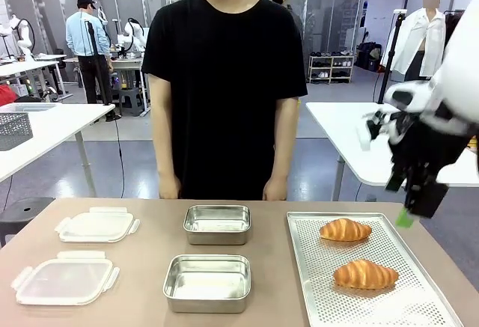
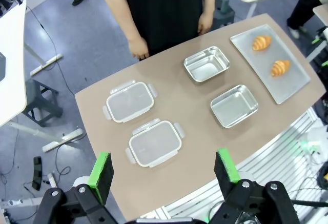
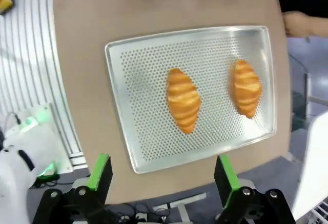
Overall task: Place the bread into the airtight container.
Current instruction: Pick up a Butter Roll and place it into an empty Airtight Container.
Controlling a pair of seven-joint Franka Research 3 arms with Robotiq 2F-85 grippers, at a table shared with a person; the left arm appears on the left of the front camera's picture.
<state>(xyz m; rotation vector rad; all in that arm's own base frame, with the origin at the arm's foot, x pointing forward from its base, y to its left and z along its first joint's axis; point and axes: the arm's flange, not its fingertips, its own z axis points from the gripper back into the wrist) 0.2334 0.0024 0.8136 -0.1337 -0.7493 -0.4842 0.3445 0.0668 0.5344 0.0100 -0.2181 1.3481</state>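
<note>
– On the robot's right side of the table (image 1: 150,267), is that the bread?
– Yes, two croissants on a perforated metal tray (image 1: 307,267). Golden brown, glossy, ridged across, tapering to points. The far croissant (image 1: 344,230) and the near croissant (image 1: 365,274) lie apart, both lengthwise across the tray.
– And the containers?
– Two shallow steel ones in the middle of the table, the far container (image 1: 217,224) ahead of the person (image 1: 224,80), the near container (image 1: 206,282) closer to the robot. Both hold nothing. Their clear clip-on lids (image 1: 97,224) lie to the left, one behind the other.
– The right pincer (image 3: 163,175)?
– It hangs above the tray's right edge, green pads (image 3: 100,170) spread wide, nothing between them, touching nothing.
– The left pincer (image 2: 163,175)?
– High over the table, fingers apart too, gripping nothing.
</note>
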